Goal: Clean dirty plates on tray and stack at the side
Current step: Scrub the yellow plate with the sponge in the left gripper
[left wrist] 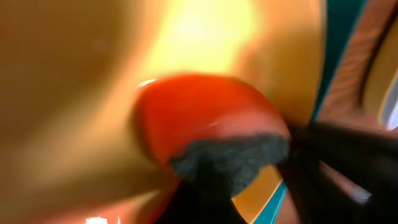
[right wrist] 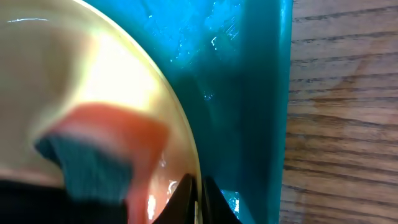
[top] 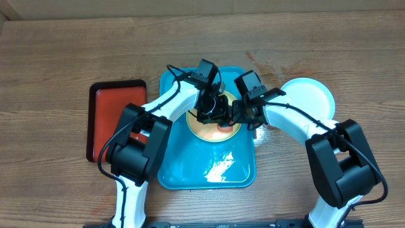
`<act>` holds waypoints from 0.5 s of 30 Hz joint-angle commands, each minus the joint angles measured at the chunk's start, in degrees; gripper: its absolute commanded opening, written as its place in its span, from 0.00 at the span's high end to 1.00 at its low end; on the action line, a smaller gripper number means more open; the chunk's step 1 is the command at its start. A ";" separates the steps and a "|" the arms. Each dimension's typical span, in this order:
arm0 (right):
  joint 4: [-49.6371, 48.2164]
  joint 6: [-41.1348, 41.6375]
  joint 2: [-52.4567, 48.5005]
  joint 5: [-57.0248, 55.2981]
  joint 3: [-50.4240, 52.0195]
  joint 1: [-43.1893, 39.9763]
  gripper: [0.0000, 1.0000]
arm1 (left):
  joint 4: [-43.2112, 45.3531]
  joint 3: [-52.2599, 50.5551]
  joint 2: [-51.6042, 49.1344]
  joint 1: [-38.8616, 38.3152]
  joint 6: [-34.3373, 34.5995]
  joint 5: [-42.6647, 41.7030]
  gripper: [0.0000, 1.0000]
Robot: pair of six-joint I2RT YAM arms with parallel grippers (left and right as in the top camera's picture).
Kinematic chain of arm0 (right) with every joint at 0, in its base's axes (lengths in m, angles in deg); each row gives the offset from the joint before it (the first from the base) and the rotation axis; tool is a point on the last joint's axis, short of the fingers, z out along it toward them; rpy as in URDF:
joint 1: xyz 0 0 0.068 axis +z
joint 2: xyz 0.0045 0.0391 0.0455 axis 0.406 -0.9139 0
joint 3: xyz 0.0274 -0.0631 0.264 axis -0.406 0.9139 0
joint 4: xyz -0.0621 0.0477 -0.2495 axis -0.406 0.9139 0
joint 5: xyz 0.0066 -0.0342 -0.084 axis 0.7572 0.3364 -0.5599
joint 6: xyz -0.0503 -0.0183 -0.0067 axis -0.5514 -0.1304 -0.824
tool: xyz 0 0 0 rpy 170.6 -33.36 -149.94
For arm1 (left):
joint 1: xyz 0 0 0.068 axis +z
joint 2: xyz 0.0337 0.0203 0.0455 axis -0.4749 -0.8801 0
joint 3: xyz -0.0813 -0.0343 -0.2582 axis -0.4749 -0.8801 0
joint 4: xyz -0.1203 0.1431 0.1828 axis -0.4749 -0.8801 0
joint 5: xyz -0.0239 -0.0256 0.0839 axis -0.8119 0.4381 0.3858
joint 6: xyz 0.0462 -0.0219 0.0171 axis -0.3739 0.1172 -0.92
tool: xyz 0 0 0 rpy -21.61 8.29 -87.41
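Observation:
A pale yellow-green plate (top: 201,131) lies on the turquoise tray (top: 209,171). My left gripper (top: 215,114) is shut on a red sponge with a dark scrub pad (left wrist: 205,118) and presses it on the plate (left wrist: 74,93). My right gripper (top: 239,117) is shut on the plate's right rim (right wrist: 198,196). The right wrist view shows the plate (right wrist: 93,68), the sponge (right wrist: 93,162) and the wet tray (right wrist: 249,93). A light teal plate (top: 310,98) lies on the table right of the tray. A third plate does not show.
A smaller red tray with a black rim (top: 114,114) lies left of the turquoise tray. Wet sheen covers the tray's front half (top: 221,166). Bare wooden table (right wrist: 342,124) lies right of the tray rim.

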 commanded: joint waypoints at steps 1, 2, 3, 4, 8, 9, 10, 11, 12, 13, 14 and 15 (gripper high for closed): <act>0.55 -0.59 -2.01 -1.51 0.68 0.61 0.96 | -6.03 -1.73 -2.60 -0.85 0.63 6.08 0.96; 0.55 -0.59 -2.01 -1.51 0.68 0.61 0.96 | -7.30 -1.73 -2.32 -0.63 1.42 7.34 0.96; 0.55 -0.59 -2.01 -1.51 0.68 0.61 0.96 | -8.63 -1.73 -1.70 -0.37 2.25 9.09 0.96; 0.55 -0.59 -2.01 -1.55 0.68 0.61 0.96 | -9.79 -1.73 -1.05 -0.13 2.60 10.84 0.96; 0.83 -0.61 -2.01 -2.12 0.68 0.61 0.96 | -15.82 -1.73 3.56 0.33 4.48 22.91 0.95; 0.83 -0.63 -2.01 -2.10 0.68 0.61 0.96 | -16.81 -1.73 4.81 0.39 4.92 25.53 0.96; 0.83 -0.81 -2.01 -2.10 0.68 0.61 0.96 | -17.57 -1.73 6.27 0.42 4.98 27.82 0.96; 0.83 -0.81 -2.01 -2.10 0.68 0.61 0.96 | -18.05 -1.73 7.72 0.44 4.96 29.51 0.96; 0.83 -0.79 -2.01 -2.10 0.68 0.61 0.96 | -18.36 -1.73 8.81 0.46 4.96 30.73 0.96; 0.83 -0.81 -2.01 -2.10 0.68 0.61 0.96 | -18.64 -1.73 9.84 0.48 4.96 31.87 0.96; 0.85 -0.81 -2.01 -2.10 0.68 0.61 0.96 | -18.91 -1.73 10.86 0.48 4.98 33.00 0.96; 0.87 -0.92 -2.01 -2.10 0.68 0.61 0.96 | -19.19 -1.73 11.67 0.48 5.05 33.57 0.96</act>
